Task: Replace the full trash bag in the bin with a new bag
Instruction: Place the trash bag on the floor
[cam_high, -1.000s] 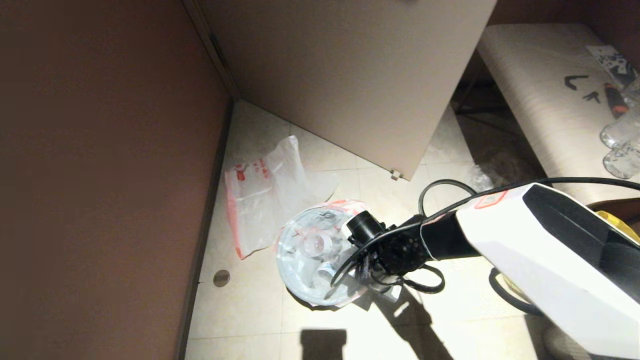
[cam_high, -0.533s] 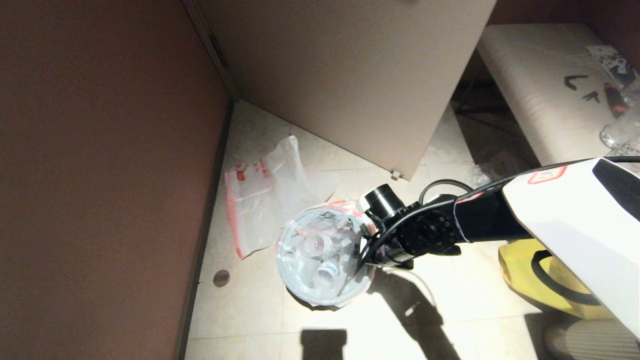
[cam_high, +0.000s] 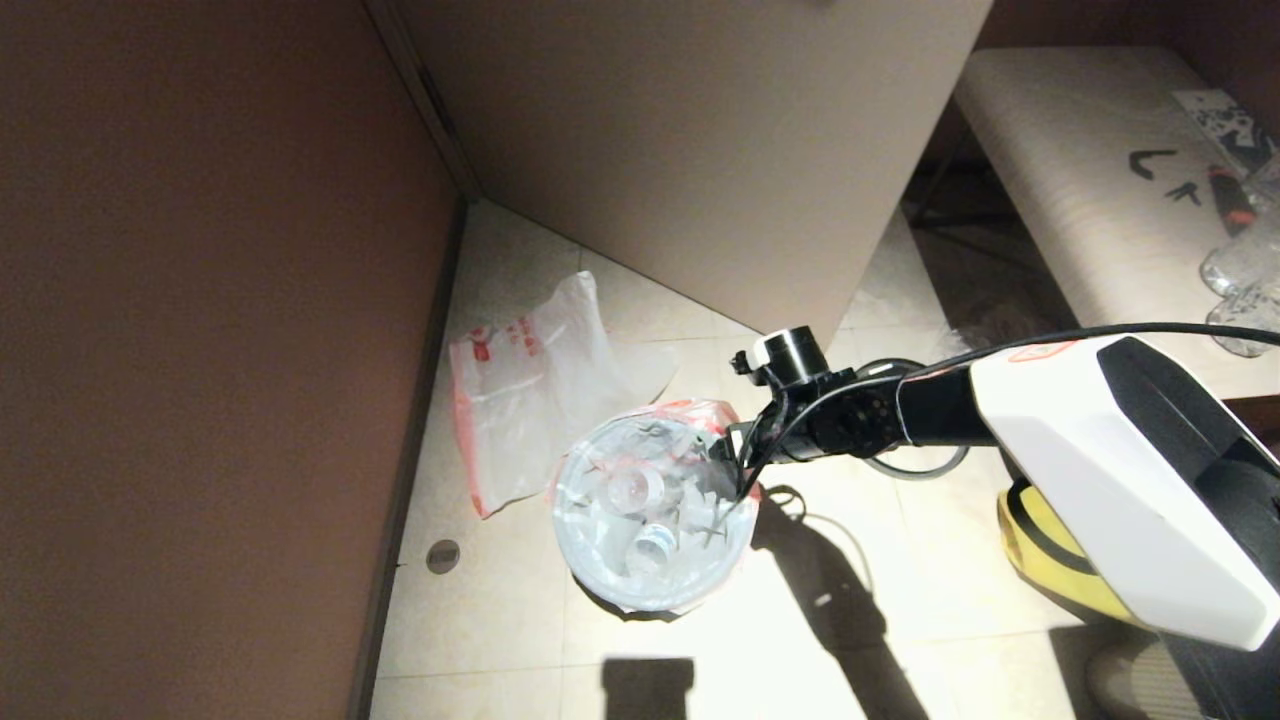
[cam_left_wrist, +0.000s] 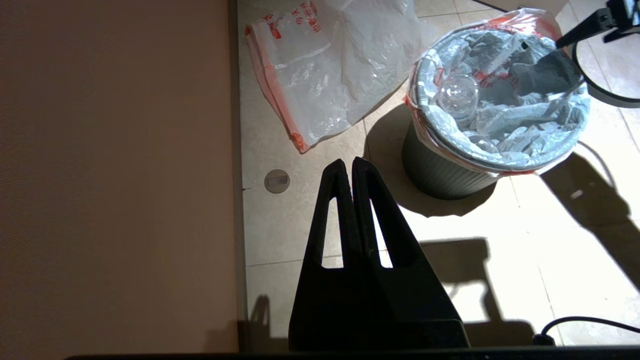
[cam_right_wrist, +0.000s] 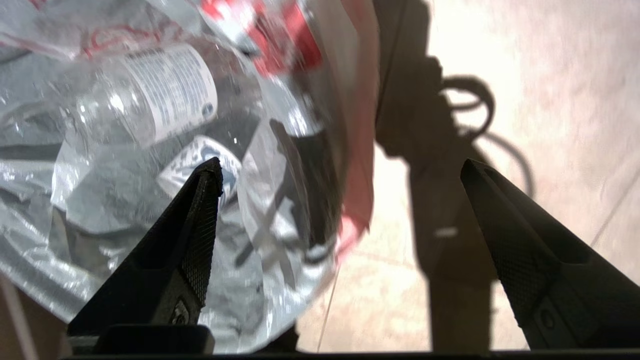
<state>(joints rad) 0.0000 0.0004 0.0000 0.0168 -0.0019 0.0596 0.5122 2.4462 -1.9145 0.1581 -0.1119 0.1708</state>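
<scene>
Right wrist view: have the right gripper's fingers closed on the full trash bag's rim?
No, the right gripper stands wide open, one finger over the full trash bag, nothing pinched.

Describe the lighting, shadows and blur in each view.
Head view: hard light, the arm's dark shadow on the pale tiled floor. Left wrist view: the grey round bin casts a crisp shadow. Right wrist view: the translucent white full trash bag looks blurred, its film glinting.

right arm (cam_high: 1100, 480) comes in from 4 o'clock in the head view, forearm running toward 9 o'clock, wrist bent down. right gripper (cam_right_wrist: 340, 172) jaws wide apart, nothing between them. left gripper (cam_left_wrist: 348, 167) parked low, jaws pressed together, pointing at the floor.
</scene>
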